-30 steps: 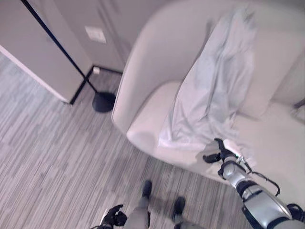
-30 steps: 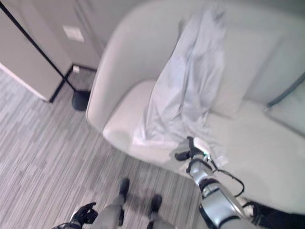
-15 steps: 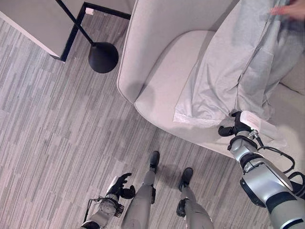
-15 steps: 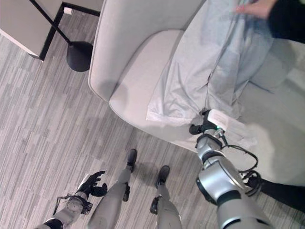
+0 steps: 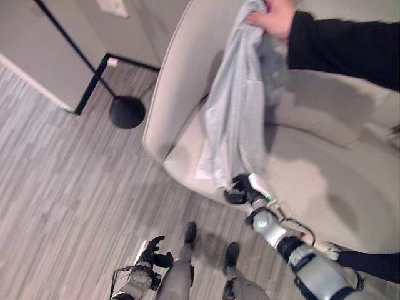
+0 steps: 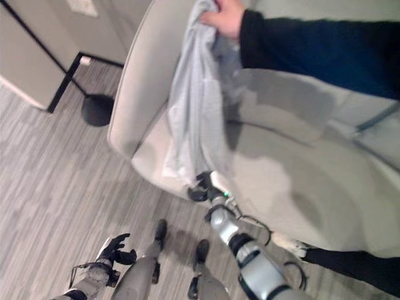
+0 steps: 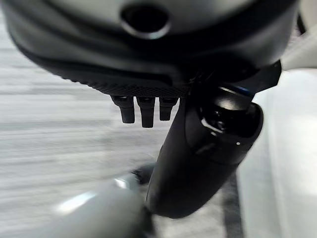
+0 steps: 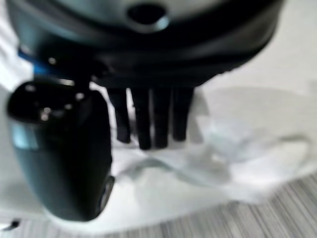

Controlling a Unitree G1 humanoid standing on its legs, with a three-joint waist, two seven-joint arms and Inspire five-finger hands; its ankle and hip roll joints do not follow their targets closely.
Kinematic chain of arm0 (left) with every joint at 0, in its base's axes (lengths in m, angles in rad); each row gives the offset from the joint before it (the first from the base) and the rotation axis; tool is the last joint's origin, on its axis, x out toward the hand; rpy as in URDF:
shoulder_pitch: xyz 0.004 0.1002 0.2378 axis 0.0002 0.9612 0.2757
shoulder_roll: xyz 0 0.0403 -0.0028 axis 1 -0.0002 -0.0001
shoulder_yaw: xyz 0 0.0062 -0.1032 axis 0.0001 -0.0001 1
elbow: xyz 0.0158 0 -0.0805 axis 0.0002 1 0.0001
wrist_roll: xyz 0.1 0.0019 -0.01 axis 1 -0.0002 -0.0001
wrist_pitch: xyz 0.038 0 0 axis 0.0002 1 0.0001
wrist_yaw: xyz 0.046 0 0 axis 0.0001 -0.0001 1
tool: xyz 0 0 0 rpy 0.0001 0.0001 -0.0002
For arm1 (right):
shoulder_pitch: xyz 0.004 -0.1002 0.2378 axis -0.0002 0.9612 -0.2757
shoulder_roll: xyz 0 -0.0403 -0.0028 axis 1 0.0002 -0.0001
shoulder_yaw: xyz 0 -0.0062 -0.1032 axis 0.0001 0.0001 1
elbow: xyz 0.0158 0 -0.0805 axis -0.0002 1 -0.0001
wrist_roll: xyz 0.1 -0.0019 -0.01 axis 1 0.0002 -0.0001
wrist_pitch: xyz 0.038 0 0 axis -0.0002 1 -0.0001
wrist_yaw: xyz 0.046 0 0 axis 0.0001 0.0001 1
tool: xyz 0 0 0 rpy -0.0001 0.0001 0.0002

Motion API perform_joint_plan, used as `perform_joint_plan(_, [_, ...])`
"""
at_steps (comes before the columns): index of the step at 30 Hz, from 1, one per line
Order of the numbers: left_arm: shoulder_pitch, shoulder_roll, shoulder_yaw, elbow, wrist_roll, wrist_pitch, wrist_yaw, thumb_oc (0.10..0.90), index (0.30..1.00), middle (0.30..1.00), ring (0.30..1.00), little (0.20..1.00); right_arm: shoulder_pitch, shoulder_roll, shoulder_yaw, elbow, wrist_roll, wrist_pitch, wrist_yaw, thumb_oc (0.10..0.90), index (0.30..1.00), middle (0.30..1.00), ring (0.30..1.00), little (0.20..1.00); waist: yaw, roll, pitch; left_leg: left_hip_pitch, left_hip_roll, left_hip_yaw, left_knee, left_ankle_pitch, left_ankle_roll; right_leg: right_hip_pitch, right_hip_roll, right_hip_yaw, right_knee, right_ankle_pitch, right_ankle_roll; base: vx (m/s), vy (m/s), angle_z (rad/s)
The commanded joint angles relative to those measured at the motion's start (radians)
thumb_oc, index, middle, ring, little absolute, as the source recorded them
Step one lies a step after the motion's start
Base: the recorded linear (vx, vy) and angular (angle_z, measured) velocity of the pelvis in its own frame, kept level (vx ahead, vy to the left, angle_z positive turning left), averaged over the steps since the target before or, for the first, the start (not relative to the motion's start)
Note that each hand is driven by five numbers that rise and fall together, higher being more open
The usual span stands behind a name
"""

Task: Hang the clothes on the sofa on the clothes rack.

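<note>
A light grey garment (image 5: 232,106) hangs bunched over the cream sofa (image 5: 312,175), held up at its top by a person's hand (image 5: 273,17). My right hand (image 5: 240,188) is at the garment's lower hem, by the seat's front edge. In the right wrist view its fingers (image 8: 148,121) point straight at the crumpled cloth (image 8: 218,148) and the thumb stands apart, but the hand is mostly closed. My left hand (image 5: 154,252) hangs low over the floor, open and holding nothing, with straight fingers (image 7: 141,109) in the left wrist view.
A black stand with a slanted pole and a round base (image 5: 127,112) is on the striped floor left of the sofa, beside a pale wall. The person's dark sleeve (image 5: 340,45) reaches across the sofa back. A dark leg (image 5: 369,262) shows at the lower right.
The person's hand has gathered the garment and lifted it up off the sofa back, so it now hangs narrow. The camera has shifted. My right hand stays at the hem.
</note>
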Motion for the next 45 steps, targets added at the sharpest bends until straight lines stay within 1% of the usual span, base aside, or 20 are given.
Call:
perform_joint_plan(1, [0.047, -0.077, -0.023, 0.078, 0.073, 0.007, -0.015, 0.800, 0.900, 0.900, 0.900, 0.900, 0.094, -0.111, -0.015, -0.060, -0.077, -0.002, 0.045, 0.800, 0.900, 0.900, 0.900, 0.900, -0.022, 0.038, -0.044, 0.074, 0.066, 0.029, 0.002, -0.134, -0.033, -0.011, -0.065, 0.031, 0.006, -0.071, 0.061, 0.09, -0.019, -0.12])
perform_joint_plan(3, [0.060, -0.077, -0.015, 0.078, 0.094, 0.010, -0.033, 0.800, 0.900, 0.900, 0.900, 0.900, 0.164, -0.143, -0.027, -0.168, -0.106, -0.011, 0.075, 0.800, 0.900, 0.900, 0.900, 0.900, -0.034, 0.038, -0.068, 0.111, 0.072, 0.040, 0.002, -0.142, -0.033, 0.017, -0.062, 0.036, 0.006, -0.079, 0.060, 0.07, -0.011, -0.17])
perform_joint_plan(4, [0.062, -0.077, -0.016, 0.077, 0.095, 0.010, -0.033, 0.800, 0.900, 0.900, 0.900, 0.900, 0.168, -0.145, -0.028, -0.173, -0.107, -0.009, 0.077, 0.800, 0.900, 0.900, 0.900, 0.900, -0.032, 0.039, -0.067, 0.114, 0.072, 0.041, 0.002, -0.143, -0.034, 0.020, -0.062, 0.037, 0.006, -0.080, 0.060, 0.08, -0.017, -0.23])
perform_joint_plan(5, [0.071, -0.077, -0.012, 0.076, 0.112, 0.011, -0.041, 0.800, 0.900, 0.900, 0.900, 0.900, 0.210, -0.166, -0.036, -0.238, -0.132, -0.016, 0.098, 0.800, 0.900, 0.900, 0.900, 0.900, -0.041, 0.039, -0.088, 0.141, 0.078, 0.048, 0.002, -0.150, -0.034, 0.043, -0.060, 0.041, 0.006, -0.087, 0.059, 0.04, -0.012, -0.30])
perform_joint_plan(6, [0.073, -0.077, -0.013, 0.076, 0.112, 0.011, -0.041, 0.800, 0.900, 0.900, 0.900, 0.900, 0.214, -0.168, -0.037, -0.243, -0.133, -0.015, 0.100, 0.800, 0.900, 0.900, 0.900, 0.900, -0.039, 0.040, -0.087, 0.144, 0.078, 0.049, 0.002, -0.151, -0.034, 0.045, -0.060, 0.042, 0.006, -0.088, 0.059, 0.06, -0.033, -0.28])
perform_joint_plan(7, [0.077, -0.076, -0.005, 0.075, 0.120, 0.009, -0.049, 0.800, 0.900, 0.900, 0.900, 0.900, 0.234, -0.188, -0.038, -0.294, -0.161, -0.022, 0.114, 0.800, 0.900, 0.900, 0.900, 0.900, -0.045, 0.041, -0.104, 0.162, 0.083, 0.053, 0.002, -0.154, -0.036, 0.060, -0.057, 0.047, 0.006, -0.092, 0.058, 0.02, -0.021, -0.21])
perform_joint_plan(8, [0.079, -0.077, -0.005, 0.075, 0.120, 0.009, -0.049, 0.800, 0.900, 0.900, 0.900, 0.900, 0.237, -0.190, -0.040, -0.299, -0.161, -0.021, 0.117, 0.800, 0.900, 0.900, 0.900, 0.900, -0.044, 0.041, -0.103, 0.165, 0.083, 0.054, 0.002, -0.155, -0.036, 0.062, -0.057, 0.048, 0.006, -0.092, 0.058, 0.05, -0.042, -0.19])
perform_joint_plan(10, [0.089, -0.074, 0.006, 0.074, 0.132, 0.007, -0.061, 0.800, 0.900, 0.900, 0.900, 0.900, 0.262, -0.221, -0.037, -0.374, -0.208, -0.036, 0.134, 0.800, 0.900, 0.900, 0.900, 0.900, -0.045, 0.045, -0.124, 0.194, 0.088, 0.058, 0.002, -0.161, -0.037, 0.090, -0.052, 0.051, 0.006, -0.102, 0.055, 0.05, -0.029, -0.16])
perform_joint_plan(12, [0.096, -0.077, 0.011, 0.077, 0.139, 0.008, -0.069, 0.800, 0.900, 0.900, 0.900, 0.900, 0.263, -0.229, -0.036, -0.379, -0.222, -0.042, 0.140, 0.800, 0.900, 0.900, 0.900, 0.900, -0.042, 0.046, -0.137, 0.206, 0.090, 0.060, 0.002, -0.162, -0.038, 0.104, -0.048, 0.053, 0.006, -0.107, 0.052, 0.04, -0.018, -0.03])
perform_joint_plan(21, [0.126, -0.092, 0.033, 0.108, 0.134, 0.012, -0.071, 0.800, 0.900, 0.900, 0.900, 0.900, 0.261, -0.191, -0.046, -0.333, -0.193, -0.037, 0.119, 0.800, 0.900, 0.900, 0.900, 0.900, -0.033, 0.053, -0.154, 0.219, 0.096, 0.048, 0.002, -0.159, -0.039, 0.130, -0.036, 0.045, 0.006, -0.119, 0.041, 0.00, 0.000, 0.00])
perform_joint_plan(25, [0.142, -0.098, 0.030, 0.112, 0.131, 0.013, -0.069, 0.800, 0.900, 0.900, 0.900, 0.900, 0.271, -0.163, -0.059, -0.297, -0.126, -0.039, 0.116, 0.800, 0.900, 0.900, 0.900, 0.900, -0.026, 0.058, -0.156, 0.216, 0.096, 0.038, 0.002, -0.157, -0.040, 0.136, -0.033, 0.036, 0.006, -0.123, 0.038, 0.02, 0.009, 0.11])
perform_joint_plan(27, [0.146, -0.098, 0.032, 0.120, 0.128, 0.017, -0.072, 0.800, 0.900, 0.900, 0.900, 0.900, 0.266, -0.159, -0.058, -0.290, -0.117, -0.041, 0.115, 0.800, 0.900, 0.900, 0.900, 0.900, -0.023, 0.057, -0.155, 0.217, 0.095, 0.031, 0.002, -0.158, -0.040, 0.138, -0.032, 0.032, 0.006, -0.124, 0.038, 0.03, 0.012, 0.13])
perform_joint_plan(30, [0.146, -0.097, 0.031, 0.115, 0.127, 0.017, -0.074, 0.800, 0.900, 0.900, 0.900, 0.900, 0.239, -0.166, -0.048, -0.263, -0.130, -0.039, 0.107, 0.800, 0.900, 0.900, 0.900, 0.900, -0.016, 0.057, -0.153, 0.213, 0.094, 0.026, 0.002, -0.157, -0.040, 0.139, -0.032, 0.026, 0.006, -0.126, 0.038, 0.01, 0.006, 0.02])
perform_joint_plan(33, [0.144, -0.090, -0.004, 0.089, 0.140, 0.014, -0.076, 0.800, 0.900, 0.900, 0.900, 0.900, 0.134, -0.175, -0.034, -0.189, -0.140, -0.031, 0.081, 0.800, 0.900, 0.900, 0.900, 0.900, 0.003, 0.056, -0.145, 0.202, 0.091, 0.015, 0.002, -0.155, -0.038, 0.133, -0.033, 0.014, 0.006, -0.123, 0.040, 0.00, 0.017, 0.02])
perform_joint_plan(37, [0.138, -0.081, -0.052, 0.073, 0.154, 0.016, -0.087, 0.800, 0.900, 0.900, 0.900, 0.900, 0.011, -0.167, -0.030, -0.137, -0.086, -0.028, 0.069, 0.800, 0.900, 0.900, 0.900, 0.900, 0.033, 0.046, -0.138, 0.184, 0.082, 0.000, 0.002, -0.154, -0.034, 0.126, -0.038, -0.002, 0.006, -0.122, 0.043, 0.02, 0.036, 0.15])
perform_joint_plan(40, [0.138, -0.076, -0.065, 0.065, 0.148, 0.015, -0.088, 0.800, 0.900, 0.900, 0.900, 0.900, -0.072, -0.174, -0.022, -0.091, -0.082, -0.022, 0.045, 0.800, 0.900, 0.900, 0.900, 0.900, 0.056, 0.042, -0.131, 0.171, 0.073, -0.013, 0.002, -0.153, -0.030, 0.125, -0.044, -0.014, 0.006, -0.121, 0.046, 0.01, 0.044, 0.17])
perform_joint_plan(41, [0.137, -0.076, -0.064, 0.065, 0.148, 0.016, -0.088, 0.800, 0.900, 0.900, 0.900, 0.900, -0.075, -0.174, -0.022, -0.089, -0.082, -0.023, 0.044, 0.800, 0.900, 0.900, 0.900, 0.900, 0.055, 0.042, -0.130, 0.171, 0.072, -0.013, 0.002, -0.153, -0.029, 0.125, -0.044, -0.015, 0.006, -0.121, 0.046, -0.02, 0.058, 0.19])
perform_joint_plan(42, [0.129, -0.069, -0.071, 0.053, 0.140, 0.015, -0.085, 0.800, 0.900, 0.900, 0.900, 0.900, -0.129, -0.177, -0.016, -0.066, -0.077, -0.024, 0.032, 0.800, 0.900, 0.900, 0.900, 0.900, 0.072, 0.039, -0.120, 0.155, 0.064, -0.025, 0.002, -0.149, -0.026, 0.120, -0.049, -0.023, 0.006, -0.119, 0.048, -0.04, 0.062, 0.27])
perform_joint_plan(44, [0.113, -0.060, -0.079, 0.058, 0.118, 0.018, -0.082, 0.800, 0.900, 0.900, 0.900, 0.900, -0.197, -0.146, -0.009, -0.018, -0.028, -0.015, 0.027, 0.800, 0.900, 0.900, 0.900, 0.900, 0.097, 0.036, -0.103, 0.128, 0.051, -0.045, 0.002, -0.139, -0.022, 0.108, -0.056, -0.040, 0.006, -0.113, 0.050, -0.05, 0.085, 0.32])
perform_joint_plan(45, [0.111, -0.059, -0.078, 0.058, 0.118, 0.018, -0.082, 0.800, 0.900, 0.900, 0.900, 0.900, -0.200, -0.145, -0.009, -0.015, -0.027, -0.016, 0.026, 0.800, 0.900, 0.900, 0.900, 0.900, 0.095, 0.035, -0.103, 0.126, 0.050, -0.046, 0.002, -0.139, -0.021, 0.107, -0.056, -0.041, 0.006, -0.113, 0.051, -0.06, 0.074, 0.24])
